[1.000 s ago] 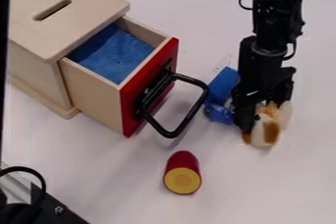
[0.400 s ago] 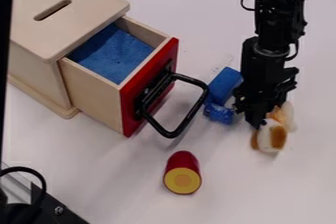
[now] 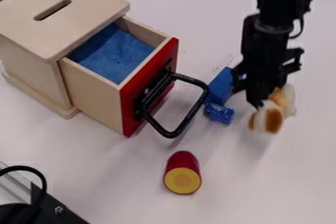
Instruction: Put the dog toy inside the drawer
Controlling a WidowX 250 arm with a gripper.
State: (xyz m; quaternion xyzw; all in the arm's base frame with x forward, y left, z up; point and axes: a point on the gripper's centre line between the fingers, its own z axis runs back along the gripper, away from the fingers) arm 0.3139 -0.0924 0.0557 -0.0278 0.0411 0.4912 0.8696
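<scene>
Gripper point(image 3: 261, 101) holds dog toy point(image 3: 269, 119), seemingly off the table point(image 3: 236, 183); drawer point(image 3: 95, 94) open

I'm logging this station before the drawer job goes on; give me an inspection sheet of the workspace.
Surface: pale table, shadow under the dog toy
Job's things: dog toy held above the table; drawer partly open, blue inside
Clutter: red-and-yellow cylinder on its side; blue block; small blue piece
Gripper: closed on the toy, right of the drawer handle
Cables: thin black cable looping beside the arm
Surroundings: metal piece, lower left
</scene>
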